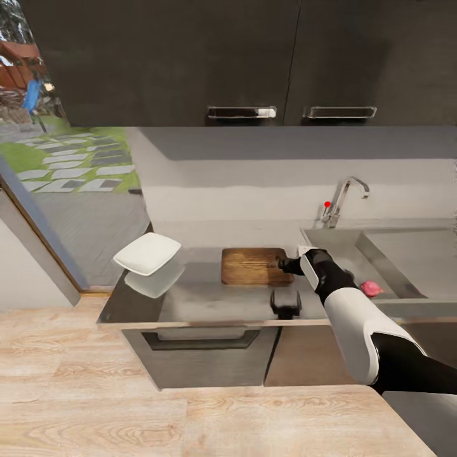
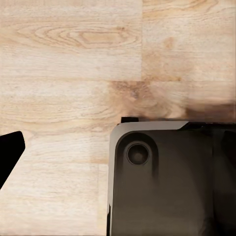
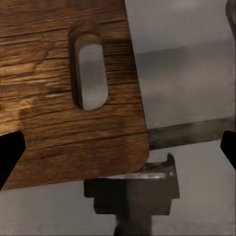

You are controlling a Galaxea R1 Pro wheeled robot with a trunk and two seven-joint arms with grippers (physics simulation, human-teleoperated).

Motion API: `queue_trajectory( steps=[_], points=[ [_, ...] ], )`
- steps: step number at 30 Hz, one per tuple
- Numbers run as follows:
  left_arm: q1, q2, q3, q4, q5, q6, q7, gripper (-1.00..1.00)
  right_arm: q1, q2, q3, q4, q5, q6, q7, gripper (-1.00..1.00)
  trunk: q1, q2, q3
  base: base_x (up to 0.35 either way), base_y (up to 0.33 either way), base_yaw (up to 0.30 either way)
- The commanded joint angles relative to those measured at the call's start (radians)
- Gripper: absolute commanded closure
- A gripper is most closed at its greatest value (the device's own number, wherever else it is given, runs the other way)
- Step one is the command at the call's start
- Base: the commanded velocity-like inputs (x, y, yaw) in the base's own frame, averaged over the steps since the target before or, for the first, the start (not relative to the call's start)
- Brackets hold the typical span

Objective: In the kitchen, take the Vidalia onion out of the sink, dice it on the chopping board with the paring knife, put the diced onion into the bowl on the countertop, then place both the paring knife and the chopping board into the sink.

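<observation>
One right pincer (image 1: pixel 287 264), open, hovers over chopping board (image 1: pixel 252 266) slot end.

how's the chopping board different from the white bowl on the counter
The chopping board is brown, dark-grained wood; the bowl is plain white. The board is a flat rectangle with a slot hole at one end; the bowl is a shallow squarish dish with a flared rim. The board lies next to the sink, with the right gripper at its slotted end; the bowl sits at the countertop's far left end. Both rest on the countertop and have rounded corners.
</observation>
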Motion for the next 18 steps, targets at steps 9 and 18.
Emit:
queue_trajectory(
  steps=[9, 18],
  points=[
    [0.001, 0.0, 0.001, -0.002, 0.002, -0.001, 0.0, -1.0, -0.001, 0.002, -0.007, 0.0, 0.004, 0.004, 0.0, -1.0, 0.0, -0.002, -0.002, -0.336, 0.0, 0.0],
    [0.001, 0.0, 0.001, -0.002, 0.002, -0.001, 0.0, -1.0, -0.001, 0.003, -0.006, 0.007, 0.004, 0.002, 0.0, -1.0, 0.0, -0.002, -0.002, -0.338, 0.0, 0.0]
  ],
)
